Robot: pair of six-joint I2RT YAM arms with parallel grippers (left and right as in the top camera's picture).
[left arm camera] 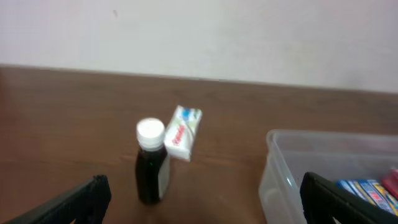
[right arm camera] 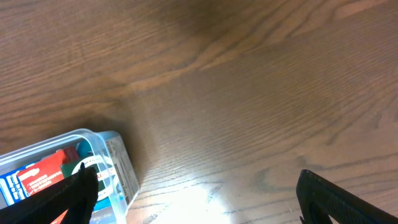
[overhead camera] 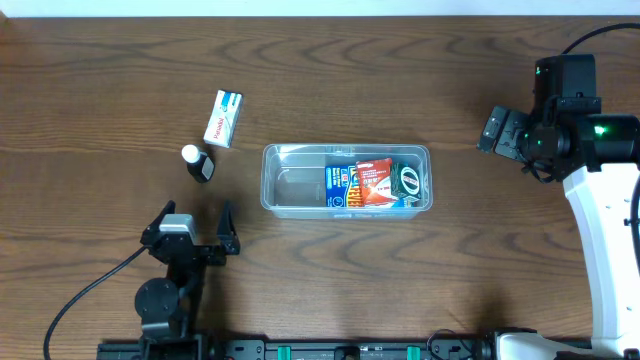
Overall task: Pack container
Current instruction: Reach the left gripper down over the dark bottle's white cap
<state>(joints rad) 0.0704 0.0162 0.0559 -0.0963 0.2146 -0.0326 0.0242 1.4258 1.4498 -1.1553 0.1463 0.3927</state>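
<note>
The clear plastic container [overhead camera: 290, 180] sits mid-table with a blue box, a red packet and a green box in its right half. It also shows in the left wrist view [left arm camera: 280, 174] and the right wrist view [right arm camera: 121, 165]. A white box [overhead camera: 223, 118] and a small dark bottle with a white cap [overhead camera: 199, 163] lie left of the container; both show in the left wrist view, box [left arm camera: 183, 132] and bottle [left arm camera: 150, 165]. My left gripper [overhead camera: 190, 228] is open and empty, left of the container. My right gripper [overhead camera: 497, 132] is open and empty, right of the container.
The wooden table [overhead camera: 400, 80] stretches around everything. A pale wall [left arm camera: 199, 31] stands behind the table's far edge in the left wrist view. The right arm's white body [overhead camera: 605, 250] rises along the right side.
</note>
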